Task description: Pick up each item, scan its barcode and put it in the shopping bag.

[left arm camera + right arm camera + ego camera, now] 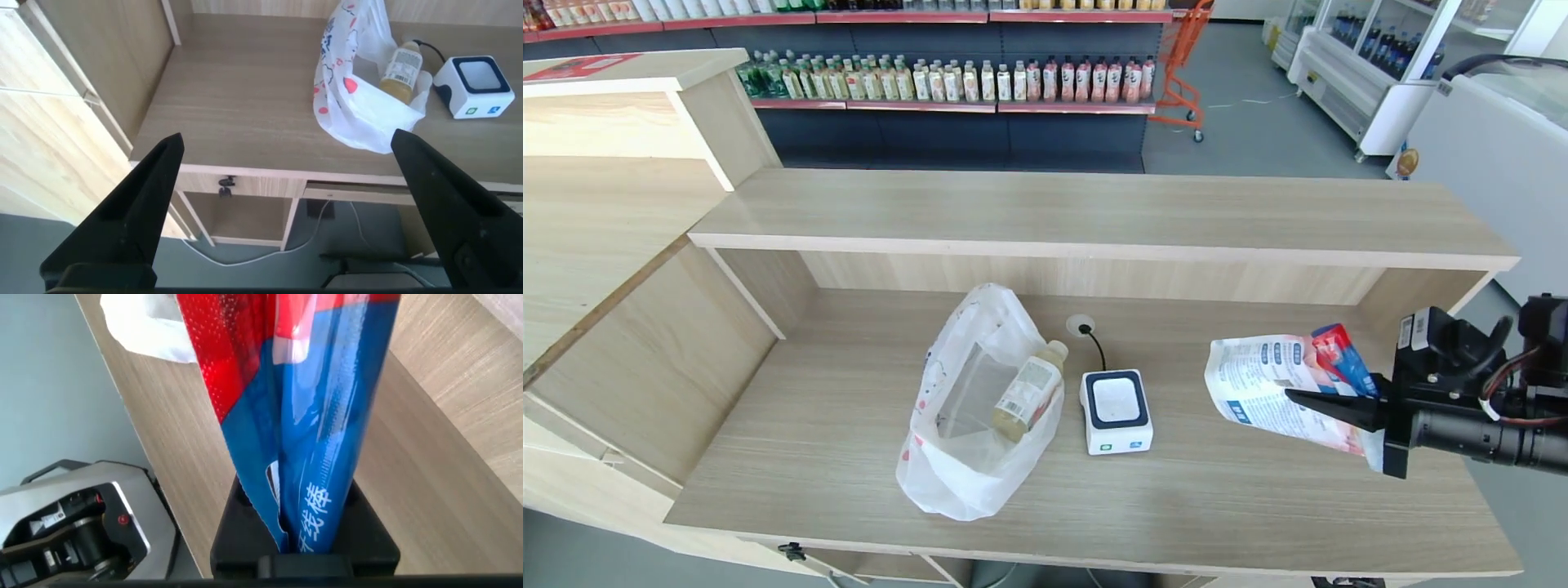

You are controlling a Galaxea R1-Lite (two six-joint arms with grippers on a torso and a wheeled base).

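My right gripper (1327, 402) is shut on a white, red and blue packet of floss picks, held above the counter's right end, to the right of the scanner. Close up, the packet's red and blue side (302, 400) rises straight out of the jaws. A white plastic shopping bag (968, 416) lies open on the counter left of the white barcode scanner (1116, 410), and a bottle of pale drink (1029, 390) lies in its mouth. My left gripper (286, 212) hangs open off the counter's front edge, left of the shopping bag (351, 90) and the scanner (476, 86).
The counter (849, 457) is a recessed wooden desk with a raised ledge (1094, 212) behind and a side wall on the left. The scanner's black cable (1094, 343) runs to a grommet at the back. Store shelves with bottles (947, 82) stand beyond.
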